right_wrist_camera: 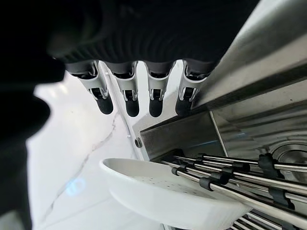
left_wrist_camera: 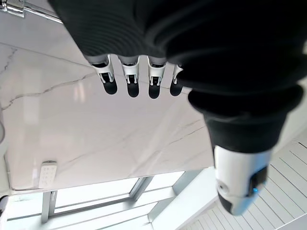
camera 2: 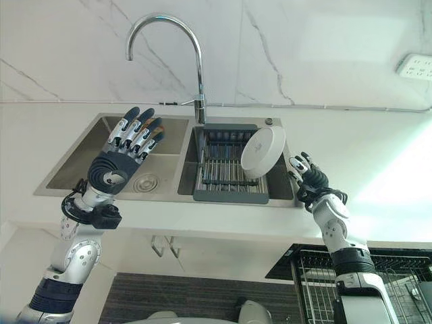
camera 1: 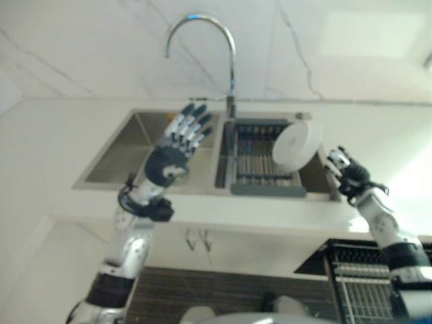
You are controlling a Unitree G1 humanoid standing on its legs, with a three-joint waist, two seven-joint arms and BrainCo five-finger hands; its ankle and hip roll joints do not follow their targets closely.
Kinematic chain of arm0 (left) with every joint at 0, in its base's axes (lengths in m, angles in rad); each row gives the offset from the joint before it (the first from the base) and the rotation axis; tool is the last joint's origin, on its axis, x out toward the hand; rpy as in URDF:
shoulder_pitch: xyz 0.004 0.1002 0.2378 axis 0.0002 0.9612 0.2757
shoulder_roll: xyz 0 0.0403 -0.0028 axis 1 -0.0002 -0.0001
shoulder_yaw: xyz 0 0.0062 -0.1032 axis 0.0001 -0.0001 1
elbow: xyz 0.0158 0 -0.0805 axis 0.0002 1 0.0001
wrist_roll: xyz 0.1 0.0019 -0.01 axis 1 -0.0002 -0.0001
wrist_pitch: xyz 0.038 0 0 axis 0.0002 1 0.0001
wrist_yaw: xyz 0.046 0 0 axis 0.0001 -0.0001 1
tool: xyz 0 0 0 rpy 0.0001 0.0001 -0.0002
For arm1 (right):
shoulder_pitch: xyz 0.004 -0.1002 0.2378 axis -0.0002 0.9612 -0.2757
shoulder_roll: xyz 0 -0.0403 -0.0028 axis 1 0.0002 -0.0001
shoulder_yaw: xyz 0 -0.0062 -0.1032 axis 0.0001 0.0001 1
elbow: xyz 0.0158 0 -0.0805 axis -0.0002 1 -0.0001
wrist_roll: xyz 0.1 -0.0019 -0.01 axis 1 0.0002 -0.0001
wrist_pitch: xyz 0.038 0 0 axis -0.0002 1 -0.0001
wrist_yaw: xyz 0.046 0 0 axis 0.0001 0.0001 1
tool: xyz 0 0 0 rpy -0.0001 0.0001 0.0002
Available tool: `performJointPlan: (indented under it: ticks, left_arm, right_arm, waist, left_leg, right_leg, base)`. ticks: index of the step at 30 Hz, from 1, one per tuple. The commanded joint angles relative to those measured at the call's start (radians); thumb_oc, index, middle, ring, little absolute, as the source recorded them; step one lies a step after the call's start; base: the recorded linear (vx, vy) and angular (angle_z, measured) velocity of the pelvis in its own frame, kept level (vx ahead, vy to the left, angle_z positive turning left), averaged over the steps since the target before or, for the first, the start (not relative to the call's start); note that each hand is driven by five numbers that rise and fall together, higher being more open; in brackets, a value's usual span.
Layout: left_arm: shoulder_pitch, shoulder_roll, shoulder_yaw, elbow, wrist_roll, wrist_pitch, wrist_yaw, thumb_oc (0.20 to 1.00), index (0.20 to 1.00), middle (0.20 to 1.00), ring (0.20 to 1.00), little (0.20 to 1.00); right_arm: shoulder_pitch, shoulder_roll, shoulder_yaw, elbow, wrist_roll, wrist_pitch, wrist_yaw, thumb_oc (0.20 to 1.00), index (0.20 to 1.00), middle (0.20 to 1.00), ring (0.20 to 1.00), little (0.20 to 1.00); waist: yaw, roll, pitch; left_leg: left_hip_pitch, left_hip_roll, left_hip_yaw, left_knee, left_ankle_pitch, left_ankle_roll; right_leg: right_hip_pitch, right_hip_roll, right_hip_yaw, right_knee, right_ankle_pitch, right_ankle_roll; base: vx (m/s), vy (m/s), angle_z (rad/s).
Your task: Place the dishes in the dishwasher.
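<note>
— So, where is the dish?
— The round white bowl (camera 2: 263,151) leans on its edge in the dark rack (camera 2: 226,169) of thin metal bars, inside the shiny steel sink (camera 2: 81,165).
— And the hands?
— The right hand (camera 2: 309,179) is just beside the bowl, fingers loose, holding nothing. The left hand (camera 2: 125,152) is up over the sink's other side, fingers straight, empty.
</note>
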Motion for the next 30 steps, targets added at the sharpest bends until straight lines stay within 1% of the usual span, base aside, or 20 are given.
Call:
performJointPlan:
  ticks: [1,6,9,16,24,30]
  left_arm:
    - [-0.059,0.066,-0.034,-0.045,-0.037,-0.019,0.006,1.000,1.000,1.000,1.000,1.000]
    - [-0.059,0.073,-0.033,-0.045,-0.042,-0.008,0.008,1.000,1.000,1.000,1.000,1.000]
    - [-0.066,0.081,-0.039,-0.041,-0.047,-0.005,0.009,1.000,1.000,1.000,1.000,1.000]
    - [-0.049,0.092,-0.034,-0.041,-0.059,-0.003,0.010,1.000,1.000,1.000,1.000,1.000]
    - [-0.041,0.104,-0.033,-0.039,-0.068,-0.005,0.023,1.000,1.000,1.000,1.000,1.000]
    - [-0.045,0.109,-0.027,-0.040,-0.071,-0.001,0.022,1.000,1.000,1.000,1.000,1.000]
  right_arm:
    - [-0.140,-0.039,0.020,0.048,0.052,-0.035,0.029,1.000,1.000,1.000,1.000,1.000]
    - [-0.180,-0.066,0.028,0.097,0.083,-0.015,0.052,1.000,1.000,1.000,1.000,1.000]
    - [-0.208,-0.077,0.030,0.131,0.114,-0.006,0.084,1.000,1.000,1.000,1.000,1.000]
    - [-0.234,-0.096,0.034,0.190,0.162,0.002,0.103,1.000,1.000,1.000,1.000,1.000]
    - [-0.265,-0.107,0.043,0.243,0.180,0.016,0.118,1.000,1.000,1.000,1.000,1.000]
    - [-0.271,-0.098,0.043,0.261,0.204,0.029,0.128,1.000,1.000,1.000,1.000,1.000]
  waist:
    - [0.023,-0.036,0.006]
    - [0.034,-0.035,0.005]
    - [0.043,-0.034,0.009]
    - [0.061,-0.034,0.007]
    - [0.075,-0.031,0.007]
    - [0.082,-0.030,0.010]
  left_leg:
    - [-0.054,-0.005,0.040,0.019,-0.013,0.013]
    - [-0.055,-0.006,0.037,0.019,-0.010,0.010]
    - [-0.054,-0.006,0.034,0.019,-0.009,0.008]
    - [-0.059,-0.007,0.023,0.019,-0.005,0.005]
    - [-0.062,-0.008,0.013,0.019,0.000,0.002]
    - [-0.064,-0.006,0.010,0.019,0.003,0.000]
  right_leg:
    - [0.152,-0.070,0.010,-0.046,-0.136,0.126]
    - [0.157,-0.072,0.005,-0.046,-0.138,0.125]
    - [0.161,-0.074,0.000,-0.046,-0.138,0.126]
    - [0.165,-0.078,-0.009,-0.046,-0.141,0.125]
    - [0.170,-0.079,-0.019,-0.046,-0.144,0.124]
    - [0.173,-0.082,-0.024,-0.046,-0.145,0.124]
  base:
    - [0.03,-0.001,0.04]
    - [0.01,0.001,0.00]
    - [0.01,0.002,0.02]
    - [0.01,0.009,0.09]
    - [0.01,0.011,0.04]
    - [0.00,0.001,0.01]
